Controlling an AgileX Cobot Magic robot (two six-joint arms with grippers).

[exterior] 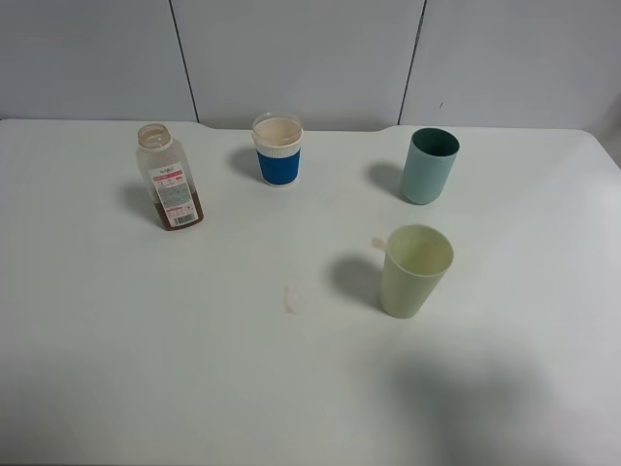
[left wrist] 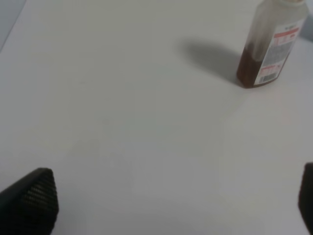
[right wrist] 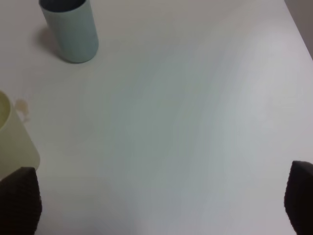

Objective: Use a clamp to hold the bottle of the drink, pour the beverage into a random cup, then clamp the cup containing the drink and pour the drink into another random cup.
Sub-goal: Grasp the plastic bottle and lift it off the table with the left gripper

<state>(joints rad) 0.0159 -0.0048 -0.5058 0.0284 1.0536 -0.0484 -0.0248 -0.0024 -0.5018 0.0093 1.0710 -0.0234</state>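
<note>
An open clear bottle (exterior: 170,177) with brown drink in its bottom stands upright at the far left of the white table (exterior: 194,369). It also shows in the left wrist view (left wrist: 270,46). A blue-sleeved paper cup (exterior: 277,149), a teal cup (exterior: 430,165) and a pale green cup (exterior: 415,271) stand upright. The teal cup (right wrist: 69,28) and pale green cup (right wrist: 12,139) show in the right wrist view. My left gripper (left wrist: 171,200) is open over bare table, well short of the bottle. My right gripper (right wrist: 161,200) is open beside the pale green cup. Neither gripper shows in the exterior view.
A small pale smear (exterior: 289,298) marks the table's middle. A grey panelled wall (exterior: 301,58) runs behind the table's far edge. The table's right edge (right wrist: 296,19) shows in the right wrist view.
</note>
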